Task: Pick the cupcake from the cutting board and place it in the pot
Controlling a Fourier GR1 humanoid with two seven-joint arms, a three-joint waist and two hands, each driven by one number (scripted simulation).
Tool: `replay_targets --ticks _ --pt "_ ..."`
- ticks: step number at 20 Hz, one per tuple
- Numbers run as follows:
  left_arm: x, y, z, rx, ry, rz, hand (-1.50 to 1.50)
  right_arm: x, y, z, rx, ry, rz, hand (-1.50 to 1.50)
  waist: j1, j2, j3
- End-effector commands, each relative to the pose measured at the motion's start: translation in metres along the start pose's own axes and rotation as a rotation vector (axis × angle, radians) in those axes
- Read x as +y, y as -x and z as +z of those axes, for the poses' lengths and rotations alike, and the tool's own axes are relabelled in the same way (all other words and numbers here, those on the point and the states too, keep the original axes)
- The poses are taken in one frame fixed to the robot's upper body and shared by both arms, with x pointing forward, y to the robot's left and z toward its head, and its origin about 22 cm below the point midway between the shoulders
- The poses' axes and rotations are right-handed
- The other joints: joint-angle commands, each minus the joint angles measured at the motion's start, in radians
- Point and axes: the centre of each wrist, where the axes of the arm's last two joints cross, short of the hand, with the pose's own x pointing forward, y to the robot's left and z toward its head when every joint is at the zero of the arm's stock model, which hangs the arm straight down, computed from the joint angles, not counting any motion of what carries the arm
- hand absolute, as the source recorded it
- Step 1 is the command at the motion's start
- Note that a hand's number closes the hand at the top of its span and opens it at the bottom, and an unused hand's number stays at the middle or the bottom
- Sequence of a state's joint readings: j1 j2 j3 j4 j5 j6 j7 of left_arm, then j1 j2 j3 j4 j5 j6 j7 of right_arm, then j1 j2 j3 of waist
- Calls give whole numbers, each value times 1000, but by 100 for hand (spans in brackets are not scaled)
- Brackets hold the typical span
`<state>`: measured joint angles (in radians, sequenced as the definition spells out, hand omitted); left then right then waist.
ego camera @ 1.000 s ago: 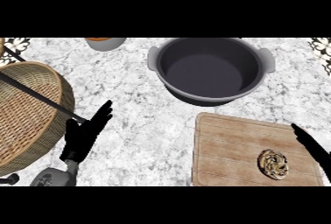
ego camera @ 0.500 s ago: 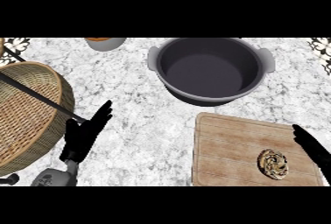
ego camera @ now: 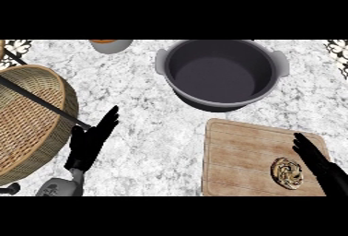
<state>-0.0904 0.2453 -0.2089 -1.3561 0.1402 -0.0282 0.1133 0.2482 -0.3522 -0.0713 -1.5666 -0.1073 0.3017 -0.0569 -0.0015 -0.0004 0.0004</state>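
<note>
One cupcake (ego camera: 287, 173) sits on the near right part of the cutting board (ego camera: 238, 156), not yet lifted. The right robot hand (ego camera: 319, 159) hovers just beside it with fingers straight, released, holding nothing. The left robot hand (ego camera: 92, 140) rests open near the wicker basket (ego camera: 27, 124). The approach step appears under way; next, fingers must close round the cupcake, then carry it to the far pot (ego camera: 219, 73).

One head view, looking steeply down on the counter (ego camera: 156, 138), pot (ego camera: 221, 71) toward the top, board (ego camera: 238, 156) lower right, basket (ego camera: 31, 120) at left edge, hands entering from below.
</note>
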Motion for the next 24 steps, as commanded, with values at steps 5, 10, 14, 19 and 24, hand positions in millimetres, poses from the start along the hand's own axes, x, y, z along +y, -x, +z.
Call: replay_targets --ticks 5,10,14,19,24 --pt "-1 -8 -1 -6 6 -7 0 10 34 -28 8 -27 -85 -150 2 1 0" --pt "4 -6 9 -7 6 -4 0 20 56 -22 -43 -88 69 150 7 1 0" --pt "2 -11 -10 17 19 17 0 16 73 -17 -60 -72 -49 150 0 4 1" --pt "1 3 8 -3 10 7 0 42 77 -21 -119 -33 -86 150 4 0 0" --pt "-9 -15 -14 -21 50 -16 0 -71 11 -82 -261 -172 -17 150 61 23 6"
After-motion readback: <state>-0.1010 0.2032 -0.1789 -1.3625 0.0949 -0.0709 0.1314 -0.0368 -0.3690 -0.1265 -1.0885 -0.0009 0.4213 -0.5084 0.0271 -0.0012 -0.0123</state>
